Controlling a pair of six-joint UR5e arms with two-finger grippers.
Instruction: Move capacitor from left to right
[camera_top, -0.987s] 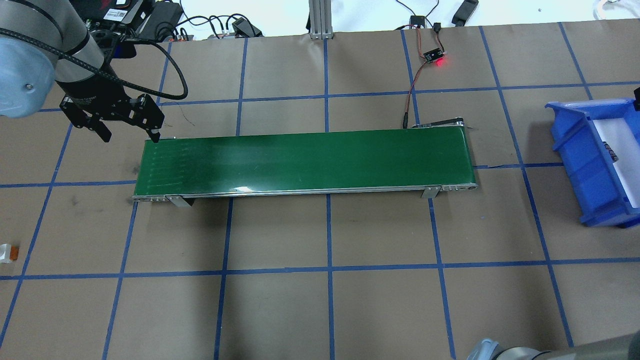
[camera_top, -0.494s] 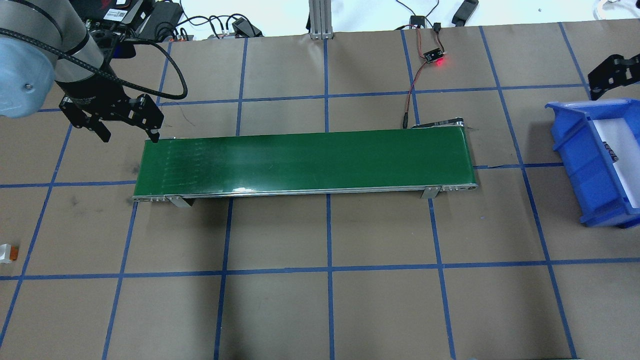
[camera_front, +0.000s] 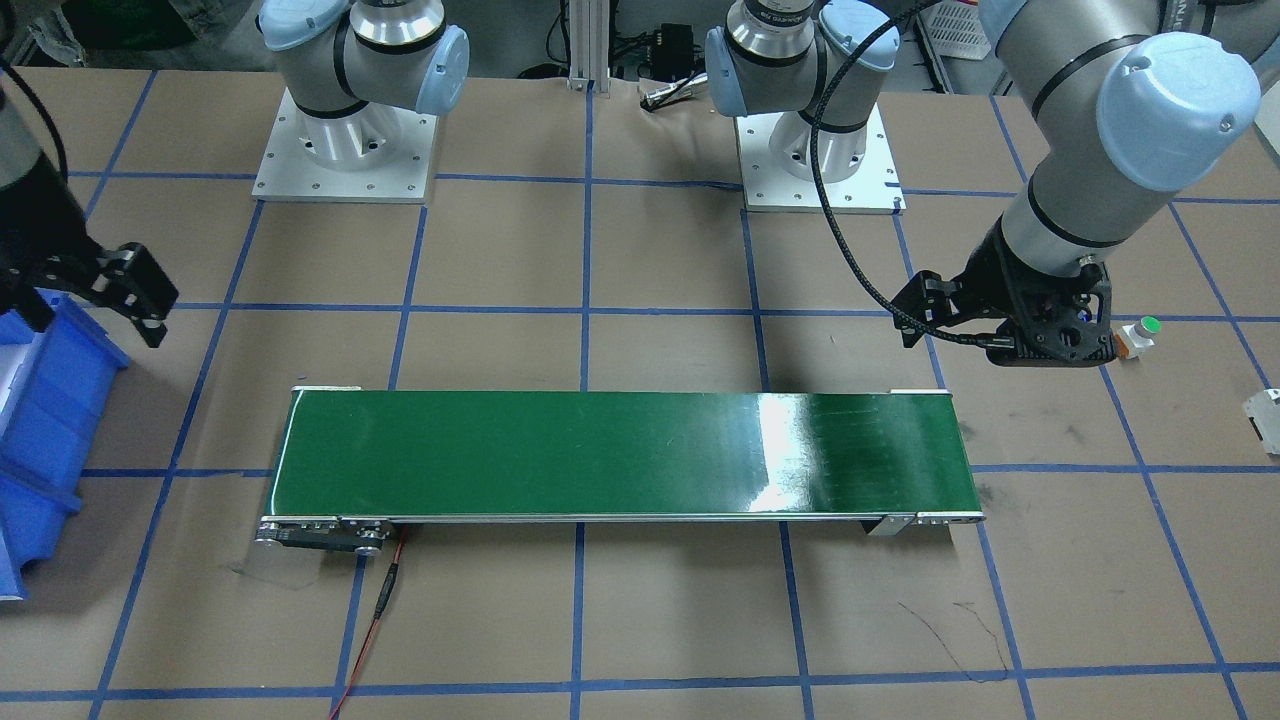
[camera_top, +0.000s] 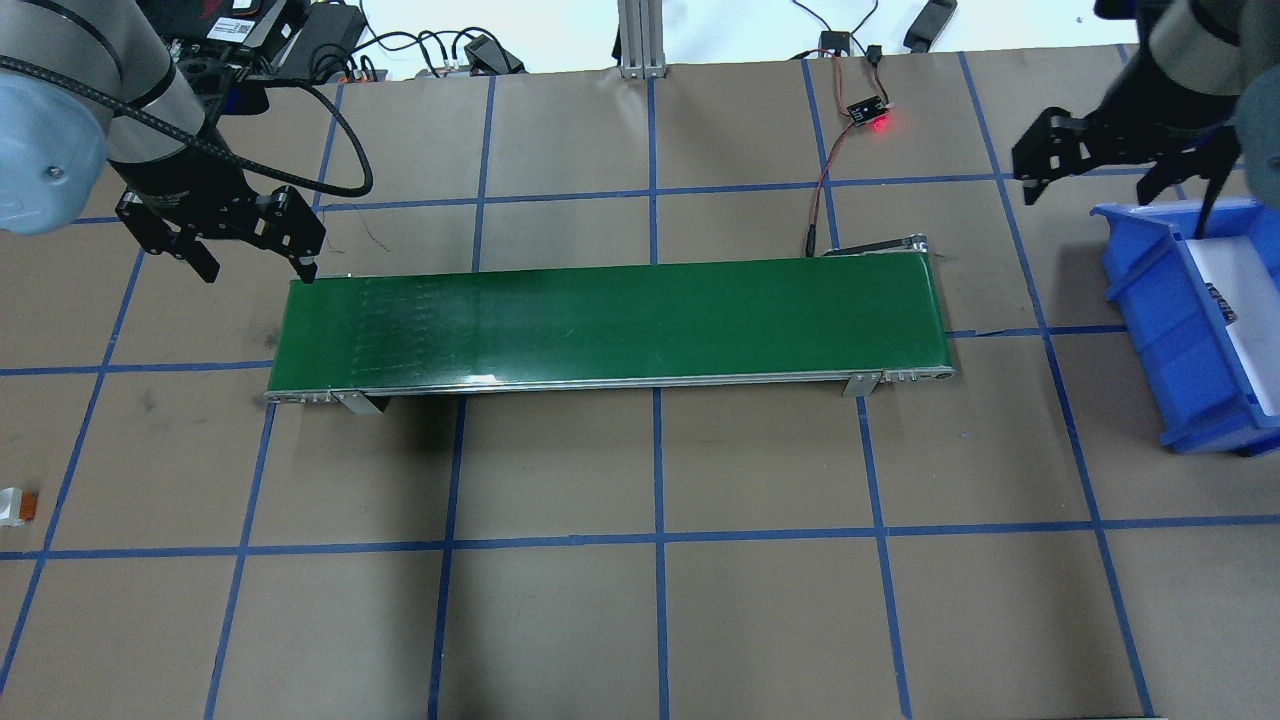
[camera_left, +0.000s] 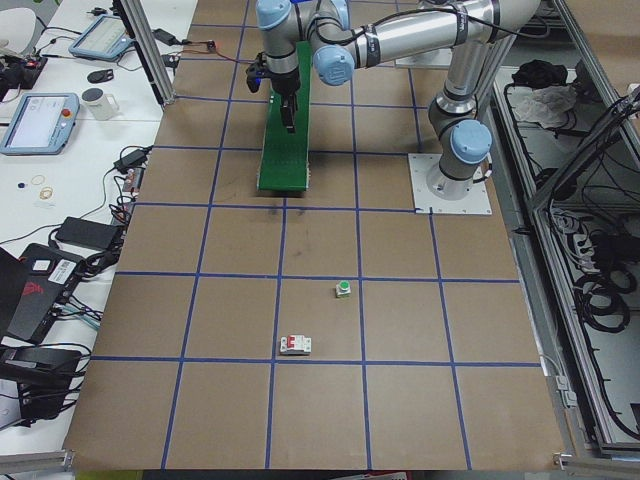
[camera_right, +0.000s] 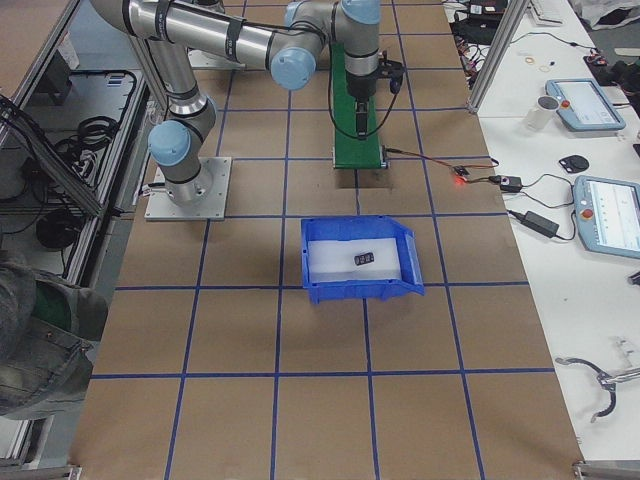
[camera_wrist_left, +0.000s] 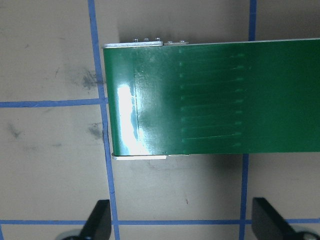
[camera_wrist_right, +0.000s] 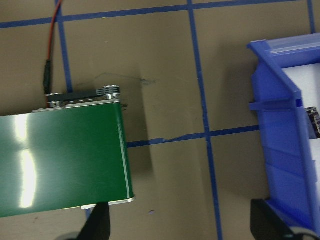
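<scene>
The capacitor (camera_right: 363, 259), a small dark cylinder, lies inside the blue bin (camera_right: 400, 286) on its white floor. It also shows in the overhead view (camera_top: 1220, 303) and at the right wrist view's edge (camera_wrist_right: 314, 120). My right gripper (camera_top: 1110, 178) is open and empty, above the table just beyond the bin's (camera_top: 1150, 290) far corner, between the bin and the green conveyor belt (camera_top: 610, 320). My left gripper (camera_top: 260, 270) is open and empty, at the far corner of the belt's left end (camera_wrist_left: 150, 100).
An orange-and-white button with a green cap (camera_front: 1140, 333) and a white boxy part (camera_front: 1262, 415) lie on the table beside my left arm. A sensor board with a red light (camera_top: 872, 112) and its wires sit behind the belt's right end.
My right gripper has come in from the view's right edge and moved left, to the bin's far corner. My left gripper has barely moved.
</scene>
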